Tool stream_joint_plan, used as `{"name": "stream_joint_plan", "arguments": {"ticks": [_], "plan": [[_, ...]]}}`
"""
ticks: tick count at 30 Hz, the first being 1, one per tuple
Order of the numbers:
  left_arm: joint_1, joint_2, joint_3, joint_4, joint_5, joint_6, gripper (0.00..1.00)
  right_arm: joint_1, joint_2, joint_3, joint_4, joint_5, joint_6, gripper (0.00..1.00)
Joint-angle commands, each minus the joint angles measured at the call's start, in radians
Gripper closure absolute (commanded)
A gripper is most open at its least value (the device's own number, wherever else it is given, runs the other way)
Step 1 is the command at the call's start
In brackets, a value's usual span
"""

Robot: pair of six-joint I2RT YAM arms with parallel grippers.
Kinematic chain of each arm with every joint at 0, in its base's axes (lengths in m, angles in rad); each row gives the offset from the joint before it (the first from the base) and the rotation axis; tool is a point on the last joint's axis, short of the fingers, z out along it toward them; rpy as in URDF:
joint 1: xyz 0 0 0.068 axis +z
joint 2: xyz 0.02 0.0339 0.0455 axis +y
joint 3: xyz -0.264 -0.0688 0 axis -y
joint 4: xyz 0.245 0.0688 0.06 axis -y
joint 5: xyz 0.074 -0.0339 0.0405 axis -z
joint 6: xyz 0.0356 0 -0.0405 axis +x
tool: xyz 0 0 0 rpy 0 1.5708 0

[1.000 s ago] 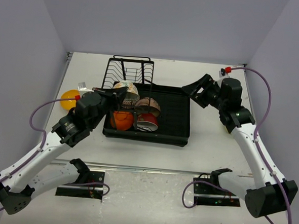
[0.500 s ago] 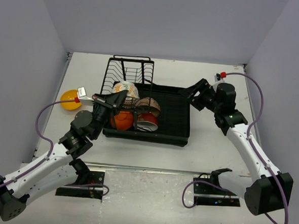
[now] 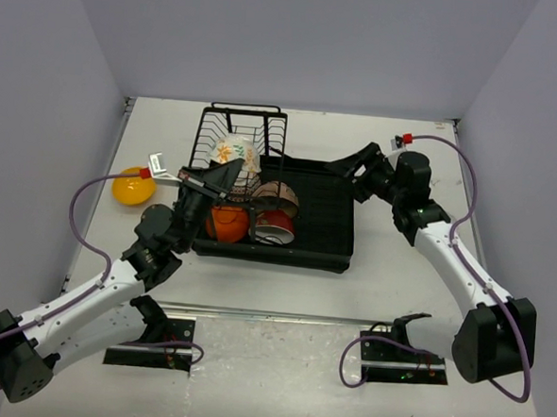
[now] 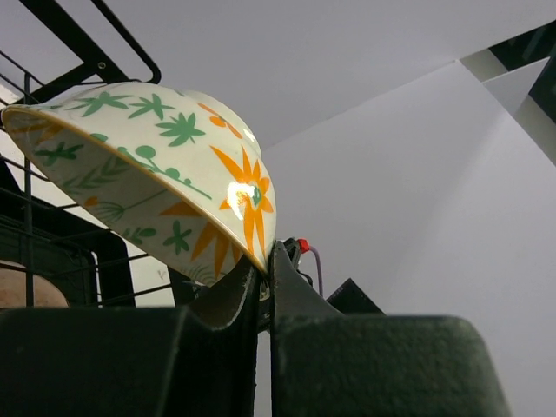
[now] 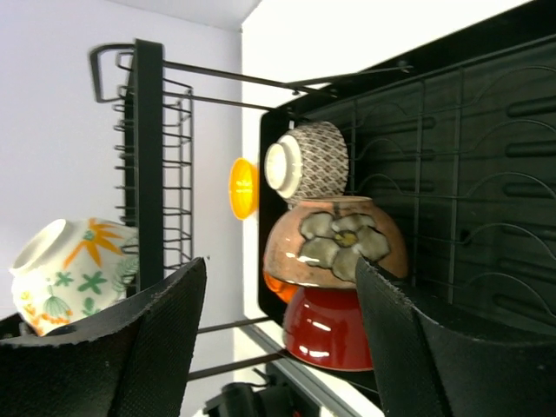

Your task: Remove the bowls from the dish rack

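Observation:
My left gripper (image 3: 226,173) is shut on the rim of the white floral bowl (image 3: 233,155) and holds it tilted above the dish rack (image 3: 248,126). In the left wrist view the bowl (image 4: 156,174) sits pinched between my fingertips (image 4: 280,269). An orange bowl (image 3: 226,223), a brown flowered bowl (image 3: 277,197) and a red bowl (image 3: 275,231) lie at the tray's (image 3: 327,216) left side. A yellow-orange bowl (image 3: 132,185) is on the table at the left. My right gripper (image 3: 344,164) is open and empty over the tray's back right corner. Its wrist view shows the brown bowl (image 5: 334,243), the red bowl (image 5: 330,328), a patterned bowl (image 5: 310,161) and the floral bowl (image 5: 74,269).
The rack's upright wires (image 4: 87,61) stand just behind the held bowl. The tray's right half (image 5: 486,200) holds only low wire slots. Grey walls close in the table on the left, back and right.
My left gripper has lifted the floral bowl up and back out of the rack's bowl cluster. My right gripper has swung left toward the tray's back right corner.

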Motion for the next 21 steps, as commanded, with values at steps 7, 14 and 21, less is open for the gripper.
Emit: {"name": "stream_joint_plan", "arguments": {"ticks": [7,14,21], "plan": [[0.009,0.061,0.253,-0.066,0.016,0.219,1.00,0.021,-0.007,-0.050,0.198,-0.043,0.237,0.27],[0.009,0.112,0.481,-0.207,0.023,0.302,1.00,0.071,0.007,-0.036,0.182,-0.037,0.322,0.27],[0.022,0.334,1.092,-1.022,-0.238,0.459,1.00,0.169,-0.003,-0.008,0.146,0.088,0.492,0.28]]}}
